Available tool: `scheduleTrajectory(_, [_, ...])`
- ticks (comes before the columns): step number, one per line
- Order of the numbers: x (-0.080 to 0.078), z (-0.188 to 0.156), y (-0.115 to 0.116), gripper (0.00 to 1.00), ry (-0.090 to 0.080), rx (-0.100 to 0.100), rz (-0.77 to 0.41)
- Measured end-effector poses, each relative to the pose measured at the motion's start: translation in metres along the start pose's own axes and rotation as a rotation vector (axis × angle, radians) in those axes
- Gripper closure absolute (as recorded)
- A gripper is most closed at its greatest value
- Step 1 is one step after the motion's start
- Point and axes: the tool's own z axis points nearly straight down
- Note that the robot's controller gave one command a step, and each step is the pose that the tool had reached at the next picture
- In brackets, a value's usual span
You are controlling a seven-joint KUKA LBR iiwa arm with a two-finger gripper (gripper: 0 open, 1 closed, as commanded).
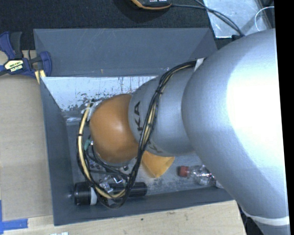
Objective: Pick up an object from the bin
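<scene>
My gripper [109, 181] is low in the front left part of the bin, mostly hidden under the arm's orange cover and its cables. Just in front of it, along the bin's front wall, lies a long black cylinder with a white band [85, 194]; whether the gripper touches it I cannot tell. A yellow-orange rounded thing [157, 165] lies to the gripper's right, partly under the arm. Further right sit a small red piece [183, 171] and a clear crumpled thing [203, 176].
The arm comes in from the right and covers the bin's middle and right side. The bin's sloped walls stand close to the gripper on the left and front. Dark specks lie along the back wall.
</scene>
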Motion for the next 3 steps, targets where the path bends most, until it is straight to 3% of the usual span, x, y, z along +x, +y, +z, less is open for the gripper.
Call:
scheduleTrajectory(1, [0.011,-0.051,-0.002,0.0,-0.023,-0.018,0.014])
scheduleTrajectory(2, [0.013,-0.027,-0.026,0.0,-0.002,-0.002,0.669])
scheduleTrajectory(3, [0.023,-0.004,-0.058,0.0,-0.02,-0.015,0.159])
